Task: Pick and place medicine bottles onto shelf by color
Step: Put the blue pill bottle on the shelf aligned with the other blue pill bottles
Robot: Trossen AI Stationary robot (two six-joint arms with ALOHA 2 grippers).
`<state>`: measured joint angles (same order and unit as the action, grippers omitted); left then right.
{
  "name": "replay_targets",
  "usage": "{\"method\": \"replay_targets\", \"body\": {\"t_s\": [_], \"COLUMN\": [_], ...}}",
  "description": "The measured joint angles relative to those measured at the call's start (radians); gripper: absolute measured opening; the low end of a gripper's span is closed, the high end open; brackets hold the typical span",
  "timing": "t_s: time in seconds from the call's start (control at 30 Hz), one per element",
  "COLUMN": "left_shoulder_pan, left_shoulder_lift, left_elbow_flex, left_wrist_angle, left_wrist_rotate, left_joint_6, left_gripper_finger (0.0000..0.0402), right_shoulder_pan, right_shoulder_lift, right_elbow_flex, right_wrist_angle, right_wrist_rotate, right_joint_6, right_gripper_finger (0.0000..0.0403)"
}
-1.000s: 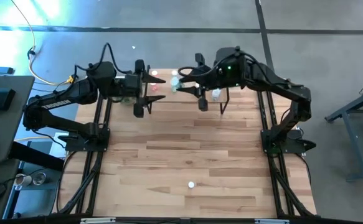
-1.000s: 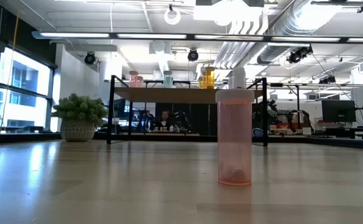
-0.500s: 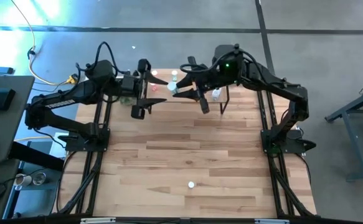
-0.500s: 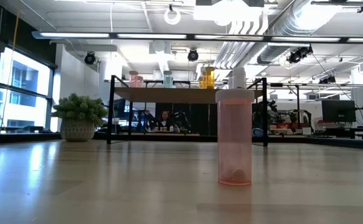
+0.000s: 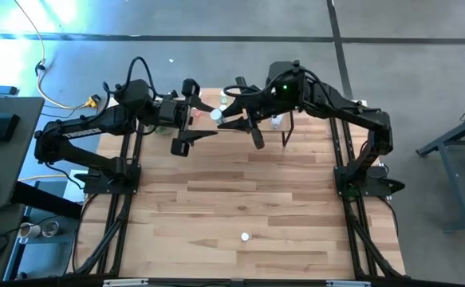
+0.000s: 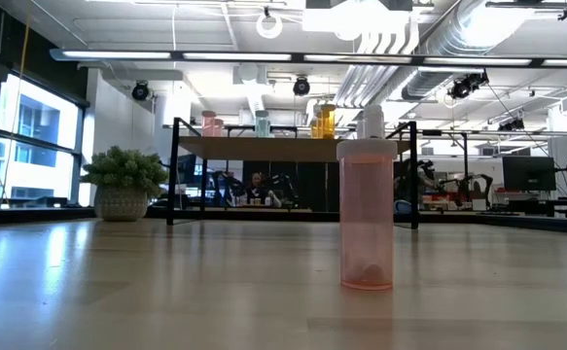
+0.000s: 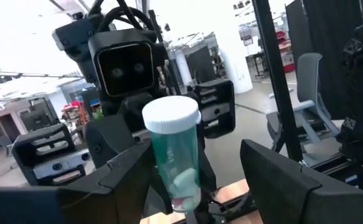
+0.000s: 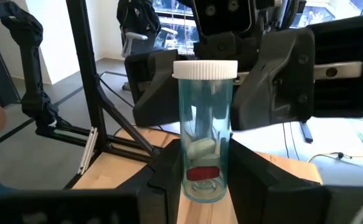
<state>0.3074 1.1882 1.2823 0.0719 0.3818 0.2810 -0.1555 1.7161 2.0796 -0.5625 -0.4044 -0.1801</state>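
Note:
My right gripper [image 5: 232,118] is shut on a green-tinted medicine bottle [image 8: 203,130] with a white cap [image 5: 216,115], over the table's far edge by the shelf [image 6: 293,146]. My left gripper [image 5: 202,119] is open and faces it. Its fingers [image 7: 274,180] stand on either side of the bottle [image 7: 176,162], and I cannot tell whether the nearer one touches it. Pink, clear and orange bottles [image 6: 262,123] stand on the shelf top. One pink bottle [image 6: 366,214] stands upright alone on the table near the front [image 5: 246,236]. My right gripper pinches the bottle's lower part, near its base [image 8: 203,180], between its two fingers [image 8: 249,180]. The capped end [image 8: 205,68] sticks out past the fingertips toward my left gripper. The bottle is lifted clear of the table and the shelf.
The shelf's black legs [image 8: 97,106] stand close beside both grippers. A potted plant [image 6: 124,180] shows at the far left in the low view. The wooden tabletop [image 5: 240,191] spreads toward the near edge.
My right gripper has carried the bottle a little toward the table's left, toward my left gripper. My left gripper has moved a little toward the right, so the two have drawn together around the bottle.

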Motion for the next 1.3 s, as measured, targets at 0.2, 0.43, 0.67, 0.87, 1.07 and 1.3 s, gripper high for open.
{"method": "replay_targets", "body": {"t_s": [0.2,0.43,0.67,0.87,1.07,1.3], "left_shoulder_pan": [-0.001,-0.001,-0.005,-0.031,-0.041,-0.041], "left_shoulder_lift": [0.000,0.000,0.000,-0.001,0.000,0.000], "left_elbow_flex": [0.000,0.000,0.000,0.000,0.000,0.000], "left_wrist_angle": [0.012,0.053,0.062,0.065,0.059,0.061], "left_wrist_rotate": [-0.001,-0.003,0.001,0.001,-0.007,-0.004], "left_joint_6": [-0.002,-0.018,-0.019,-0.044,-0.065,-0.069], "left_gripper_finger": [0.0220,0.0167,0.0123,0.0114,0.0127,0.0144], "right_shoulder_pan": [0.008,0.033,0.040,0.040,0.041,0.051], "right_shoulder_lift": [0.000,0.000,0.000,0.010,0.025,0.028], "right_elbow_flex": [0.000,0.000,0.000,0.000,0.000,0.000], "right_wrist_angle": [0.014,0.046,0.050,0.059,0.058,0.073], "right_wrist_rotate": [0.000,0.001,0.002,-0.006,-0.002,0.003], "right_joint_6": [-0.001,-0.002,0.014,0.023,0.025,0.025], "right_gripper_finger": [0.0094,0.0094,0.0094,0.0094,0.0094,0.0094]}}
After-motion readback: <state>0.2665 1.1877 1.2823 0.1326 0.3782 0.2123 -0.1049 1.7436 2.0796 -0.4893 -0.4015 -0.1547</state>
